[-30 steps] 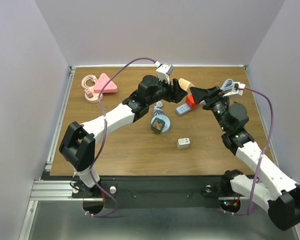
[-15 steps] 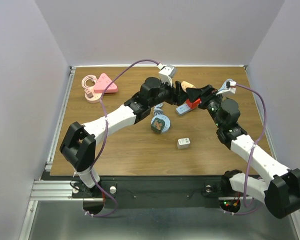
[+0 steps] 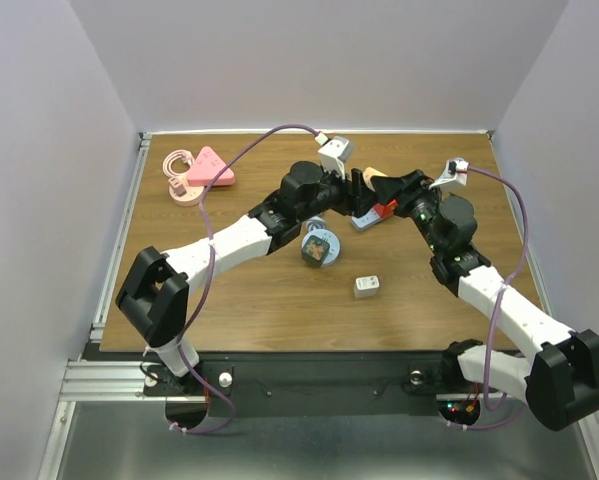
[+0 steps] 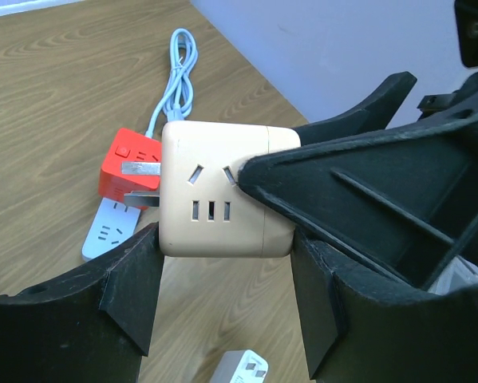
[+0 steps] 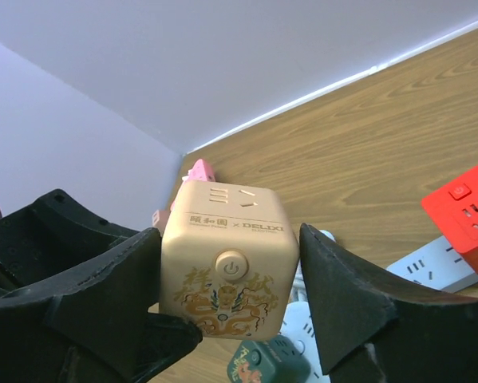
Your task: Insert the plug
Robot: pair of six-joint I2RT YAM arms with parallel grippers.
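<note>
The plug is a beige cube [image 3: 372, 177] with a dragon print and two metal prongs on one face, held in the air above the back of the table. My left gripper [image 4: 225, 235] is shut on the beige cube [image 4: 223, 191], one finger on each side. From the opposite side my right gripper [image 5: 231, 239] has both fingers pressed against the same cube [image 5: 227, 263]. Below lies a white power strip [image 3: 364, 218] with a red cube [image 3: 382, 208] plugged into it; the prongs point toward the strip [image 4: 107, 227].
A dark green cube [image 3: 319, 249] sits mid-table and a small white adapter [image 3: 367, 287] lies nearer the front. A pink triangular strip [image 3: 209, 168] with its coiled cord is at the back left. A pale blue cable [image 4: 175, 76] trails from the white strip.
My right gripper has swung left from the red cube's side to the beige cube and its jaws have come in around it. The left gripper has kept its hold and shifted slightly right.
</note>
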